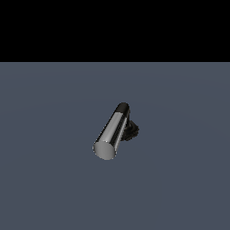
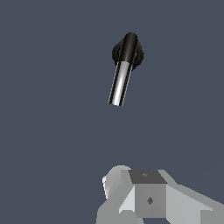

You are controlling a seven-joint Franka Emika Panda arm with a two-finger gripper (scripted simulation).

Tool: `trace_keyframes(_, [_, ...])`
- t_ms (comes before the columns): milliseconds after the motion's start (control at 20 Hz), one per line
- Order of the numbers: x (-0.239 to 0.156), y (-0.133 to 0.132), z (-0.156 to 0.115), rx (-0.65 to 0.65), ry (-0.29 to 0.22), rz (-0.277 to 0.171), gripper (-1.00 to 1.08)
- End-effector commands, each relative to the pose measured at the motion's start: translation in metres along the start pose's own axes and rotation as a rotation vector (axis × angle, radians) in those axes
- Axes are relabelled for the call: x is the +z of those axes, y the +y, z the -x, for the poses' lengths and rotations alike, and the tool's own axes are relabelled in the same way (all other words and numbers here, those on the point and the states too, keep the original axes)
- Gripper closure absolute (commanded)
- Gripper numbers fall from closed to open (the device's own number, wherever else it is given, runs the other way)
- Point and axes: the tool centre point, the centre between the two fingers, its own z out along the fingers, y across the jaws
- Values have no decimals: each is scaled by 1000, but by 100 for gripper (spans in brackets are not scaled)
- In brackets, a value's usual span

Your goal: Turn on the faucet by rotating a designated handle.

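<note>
Faucet [image 1: 128,128] is seen mid-surface [image 1: 45,179], well off every edge. Chrome handle [image 1: 110,132] juts from its black elbow. Tool [image 2: 151,197] is well apart; released or clenched cannot be told. Handle's free end should be pushed sideways, for leverage.

You're looking at a plain slate-grey floor [image 1: 49,179] that fills the lower part of the exterior view, flat and unmarked, evenly lit with no strong shadows. Above it, a solid black band [image 1: 115,29] runs across the whole top, meeting the floor in a straight horizontal line. In the wrist view you see the same grey surface.
</note>
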Motion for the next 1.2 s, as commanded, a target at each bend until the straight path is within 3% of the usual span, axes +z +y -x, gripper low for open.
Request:
trace_keyframes(0, [0,0,0,0,0,0,108])
trace_keyframes(550, [29,-5,-5,12,5,3,108])
trace_keyframes(1150, [116,-20,-23,47,19,14,108])
